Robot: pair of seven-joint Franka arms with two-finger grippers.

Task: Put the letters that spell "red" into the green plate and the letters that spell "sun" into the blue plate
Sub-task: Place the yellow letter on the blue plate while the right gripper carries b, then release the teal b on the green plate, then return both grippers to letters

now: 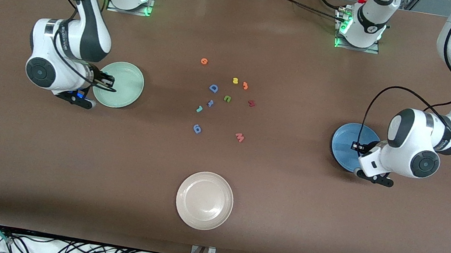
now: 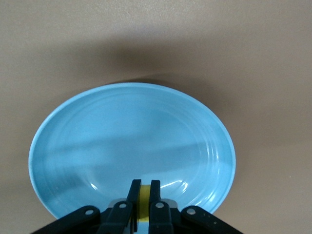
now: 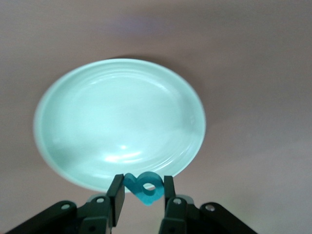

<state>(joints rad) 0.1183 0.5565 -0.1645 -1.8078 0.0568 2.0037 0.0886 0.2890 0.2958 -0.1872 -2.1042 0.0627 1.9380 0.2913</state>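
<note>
A: At the right arm's end of the table, what is listed?

B: Item 1, the green plate (image 1: 125, 86), round and pale mint. The right gripper (image 3: 140, 192) hangs over its rim, its fingers clamped on the teal d (image 3: 145, 187), 1 of the letters for "red".

A: And at the left arm's end?

B: Item 2, the blue plate (image 1: 346, 145). The left gripper (image 2: 143, 200) is over its middle, jaws pinched tight on a yellow letter (image 2: 143, 197); only a thin edge of it shows, so which letter it is cannot be told.

A: Loose letters on the table?

B: All in a cluster at mid-table, between the 2 plates. Orange e (image 1: 204, 61), farthest from the front camera. Yellow letter (image 1: 235, 81) with an orange curved letter (image 1: 245, 86) just beside it. Olive-green n (image 1: 227, 98), between the blue capital D (image 1: 213, 88) and a dark red letter (image 1: 251, 103). Thin teal r (image 1: 199, 108), near a small blue letter (image 1: 210, 103). Blue rounded letter (image 1: 197, 128) and a salmon W (image 1: 240, 137), nearest the camera of the cluster.

A: Anything else?

B: 1 cream-white plate (image 1: 204, 200), well apart from the cluster and nearer the front camera.
</note>
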